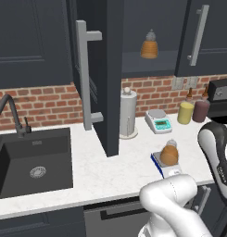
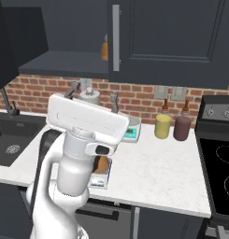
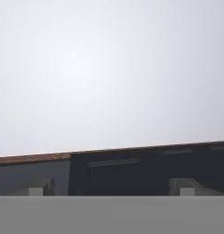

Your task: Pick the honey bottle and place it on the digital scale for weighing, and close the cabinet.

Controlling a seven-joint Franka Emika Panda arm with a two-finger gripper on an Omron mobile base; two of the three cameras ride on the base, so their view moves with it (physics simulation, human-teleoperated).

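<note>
Left base view: squat amber-orange honey bottle (image 1: 169, 154) with whitish cap sits on the small blue-bodied digital scale (image 1: 167, 169) with a grey platform, near the counter's front edge. Placement looks done; the dark charcoal wall cabinet (image 1: 147, 34) is what's left. Its flat door (image 1: 105, 74) with the long grey bar handle (image 1: 85, 74) stands swung out. A ribbed beehive bottle (image 1: 149, 45) sits on the shelf.

Handling guess: door is rigid and hinged, light to swing; push the flat face near the handle edge rather than pinching the bar.

Right base view: two-finger gripper (image 2: 90, 97) is raised, fingers apart, nothing between them. Bottle and scale sit below and behind the fingers, mostly hidden by the arm. This view shows the black stove (image 2: 218, 158), not the open door's face.

Hand view: fingertips (image 3: 36, 186) spread, pointing up past a dark cabinet band at blank ceiling; bottle well below.
</note>
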